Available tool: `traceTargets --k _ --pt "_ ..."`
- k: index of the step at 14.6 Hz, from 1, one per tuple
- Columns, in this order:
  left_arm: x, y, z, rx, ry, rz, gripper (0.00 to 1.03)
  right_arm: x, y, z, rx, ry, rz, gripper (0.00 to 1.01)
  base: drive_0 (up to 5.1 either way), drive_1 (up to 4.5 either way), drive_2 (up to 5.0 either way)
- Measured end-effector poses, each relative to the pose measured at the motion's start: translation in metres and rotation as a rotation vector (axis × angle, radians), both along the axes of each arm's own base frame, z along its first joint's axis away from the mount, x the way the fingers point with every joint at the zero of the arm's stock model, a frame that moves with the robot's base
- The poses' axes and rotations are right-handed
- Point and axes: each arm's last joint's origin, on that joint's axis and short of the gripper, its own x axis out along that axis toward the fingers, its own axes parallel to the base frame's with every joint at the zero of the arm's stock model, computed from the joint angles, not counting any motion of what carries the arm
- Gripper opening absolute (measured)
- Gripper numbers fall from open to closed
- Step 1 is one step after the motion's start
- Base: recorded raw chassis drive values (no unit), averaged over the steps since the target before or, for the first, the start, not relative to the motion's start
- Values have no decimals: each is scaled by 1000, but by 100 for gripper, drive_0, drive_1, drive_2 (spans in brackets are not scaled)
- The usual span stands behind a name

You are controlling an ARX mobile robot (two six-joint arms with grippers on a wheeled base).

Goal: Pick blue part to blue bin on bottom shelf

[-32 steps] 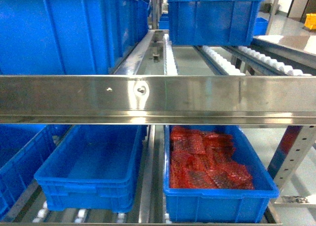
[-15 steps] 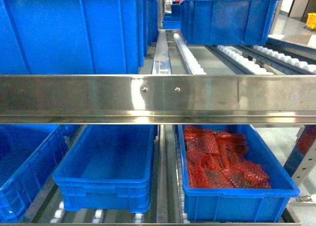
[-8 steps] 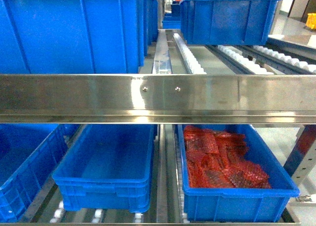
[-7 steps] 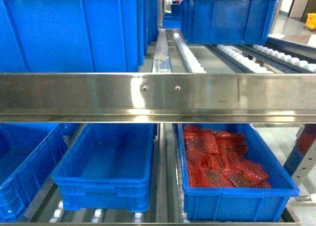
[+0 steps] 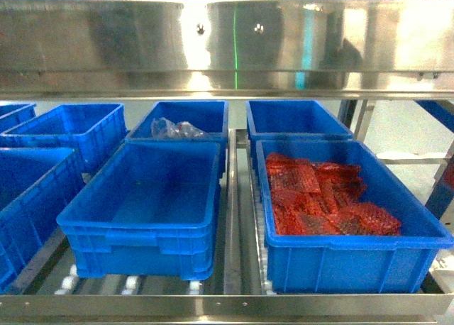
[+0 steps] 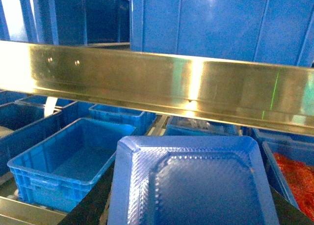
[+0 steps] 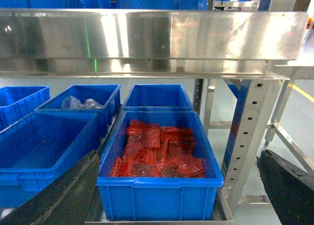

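Observation:
The blue bin stands empty at the front of the bottom shelf, left of centre in the head view, and shows at the left of the right wrist view. Neither gripper appears in the head view. The blue part, a dark-blue block with bevelled edges, fills the lower left wrist view. My left gripper is shut on it, with dark fingers showing at its sides. My right gripper is open and holds nothing, its fingers wide apart before the shelf.
A crate of red mesh bags sits right of the blue bin. Behind the bin is a crate with clear plastic wrap. More blue crates stand at the left. A steel rail spans overhead, and a perforated post stands at the right.
The head view has dropped: the steel rail now sits at the top, the upper-level crates show only as a thin strip along the top edge, and the back row of crates on the bottom shelf has come into view.

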Motion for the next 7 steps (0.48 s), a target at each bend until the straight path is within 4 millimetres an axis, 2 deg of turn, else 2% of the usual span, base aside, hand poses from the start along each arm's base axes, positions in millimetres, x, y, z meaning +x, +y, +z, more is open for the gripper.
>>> traceTargets --k 7 --pt "0 0 0 -1 -1 0 43 0 0 0 -1 0 0 98 0 0 0"
